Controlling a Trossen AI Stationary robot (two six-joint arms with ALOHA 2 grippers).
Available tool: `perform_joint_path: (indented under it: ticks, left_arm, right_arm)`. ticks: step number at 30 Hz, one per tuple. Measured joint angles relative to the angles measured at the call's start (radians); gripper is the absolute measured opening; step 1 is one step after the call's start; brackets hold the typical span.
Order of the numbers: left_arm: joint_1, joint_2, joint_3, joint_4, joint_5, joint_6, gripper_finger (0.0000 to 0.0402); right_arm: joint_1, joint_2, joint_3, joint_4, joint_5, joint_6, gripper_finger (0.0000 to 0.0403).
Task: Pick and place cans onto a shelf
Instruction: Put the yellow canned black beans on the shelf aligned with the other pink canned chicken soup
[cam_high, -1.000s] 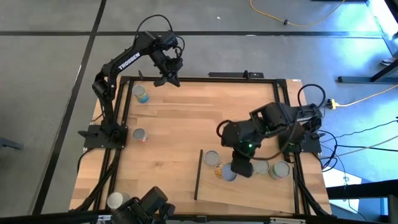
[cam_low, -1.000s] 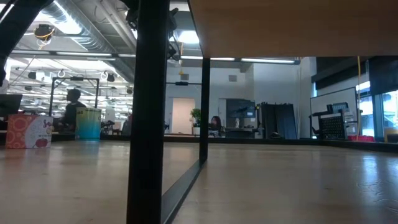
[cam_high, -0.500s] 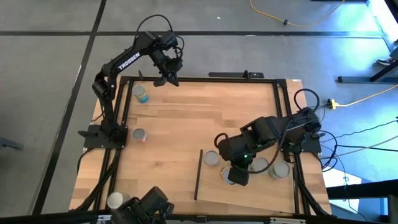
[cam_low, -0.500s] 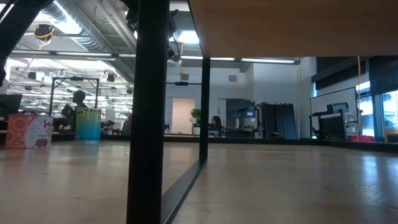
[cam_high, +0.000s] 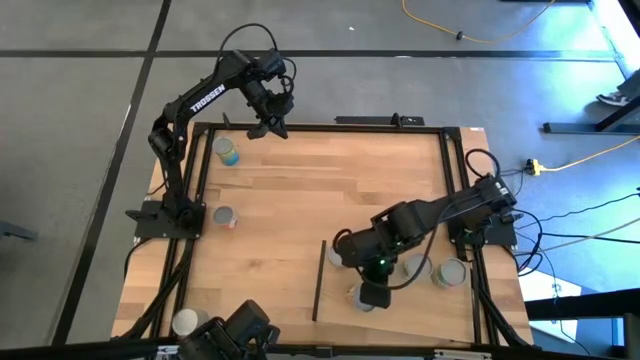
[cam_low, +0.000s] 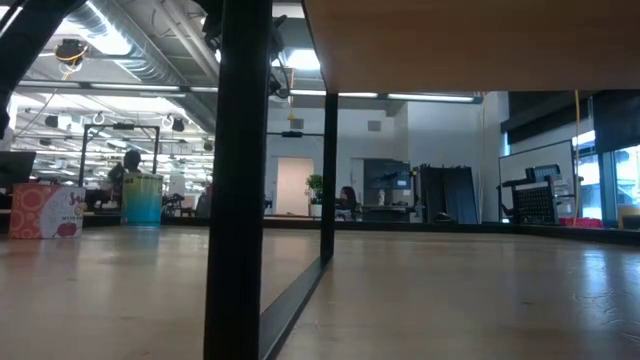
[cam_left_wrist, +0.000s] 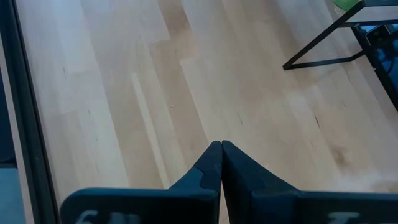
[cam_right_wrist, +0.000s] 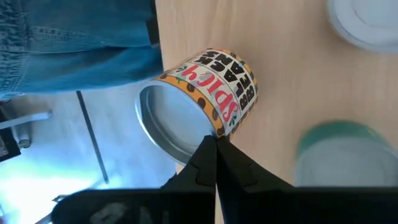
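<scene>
- The right gripper (cam_high: 371, 296) hangs low over the shelf (cam_high: 400, 322) in the lower right of the high view, fingers clenched together and holding nothing.
- In the right wrist view those closed fingers (cam_right_wrist: 211, 163) point at a yellow-labelled can (cam_right_wrist: 198, 102) standing upright near the shelf's edge, its silver end facing up; whether the tips touch it I cannot tell.
- Other cans sit close by on the shelf: one beside the dark edge strip (cam_high: 340, 254), and two toward the right rail (cam_high: 451, 272), (cam_high: 415, 268).
- More cans wait on the desk (cam_high: 330, 190) at the left of the high view, one blue-labelled (cam_high: 227, 151), one grey-topped (cam_high: 223, 216), and one white-topped at the bottom left (cam_high: 184, 322).
- The left gripper (cam_high: 270, 127) waits raised over the desk's far edge, upper centre-left, fingers (cam_left_wrist: 219, 163) pressed shut and empty.
- Judged step: dealing with the upright can near the shelf's edge. Done well, that means opening the fingers before descending, straddling the can's round body across its width, and closing squarely.
- A closed-finger nudge risks knocking the can off the edge.
- Keep clear of the neighbouring upright cans while approaching.
</scene>
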Motion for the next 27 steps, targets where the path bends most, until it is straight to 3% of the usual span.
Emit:
perform_joint_path:
  ticks: [7,27]
  left_arm:
    - [0.000,0.000,0.000,0.000,0.000,0.000,0.0000]
    - [0.000,0.000,0.000,0.000,0.000,0.000,0.0000]
  right_arm:
    - [-0.001,0.001,-0.047,0.082,-0.004,0.002,0.0001]
    - [-0.002,0.001,-0.048,0.081,0.023,0.022,0.0018]
